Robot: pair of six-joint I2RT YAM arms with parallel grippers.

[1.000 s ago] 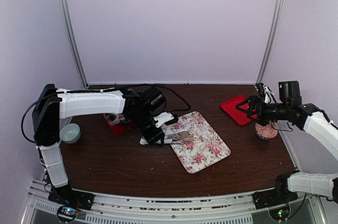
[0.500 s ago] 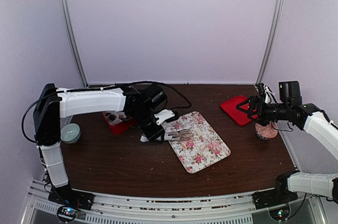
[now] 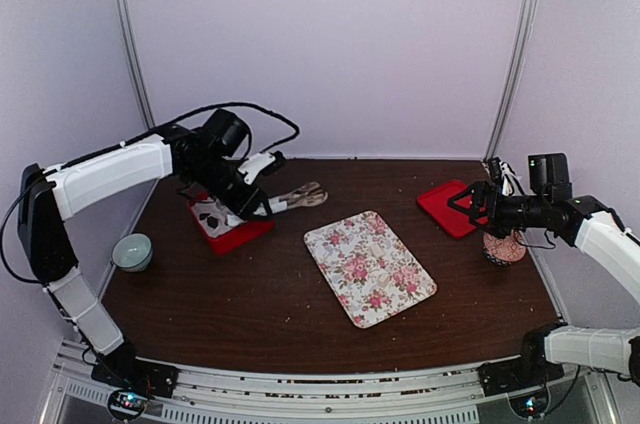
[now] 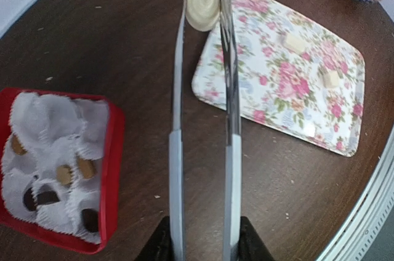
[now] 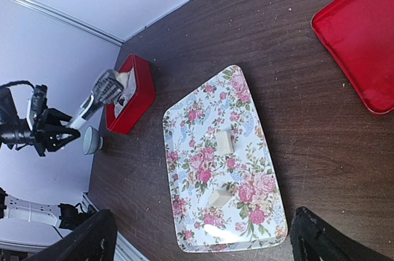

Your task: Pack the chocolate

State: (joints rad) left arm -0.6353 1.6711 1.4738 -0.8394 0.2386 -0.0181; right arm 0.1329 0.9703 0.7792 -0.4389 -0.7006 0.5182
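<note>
My left gripper [image 3: 252, 208] [image 4: 205, 245] is shut on metal tongs [image 4: 176, 150] [image 3: 298, 197], held above the table between the red box and the tray. The tong tips pinch a round cream chocolate [image 4: 203, 5]. The red box [image 3: 228, 228] [image 4: 114, 150] is lined with white paper cups and holds tan chocolates [image 4: 63, 175] and dark ones [image 4: 90, 219]. Two pale chocolates [image 5: 224, 142] [image 5: 219, 197] lie on the rose-printed tray [image 3: 370, 266] [image 5: 197, 119]. My right gripper [image 3: 470, 202] [image 5: 203, 233] hangs open and empty, high at the right.
A red lid [image 3: 448, 206] [image 5: 360, 39] lies at the back right, with a small patterned bowl [image 3: 503, 248] beside it. A pale green bowl [image 3: 132, 251] sits at the left edge. Crumbs dot the dark wood.
My left arm has lifted the tongs off the tray and swung them back and left towards the red box, carrying the cream chocolate. The right arm has not moved.
</note>
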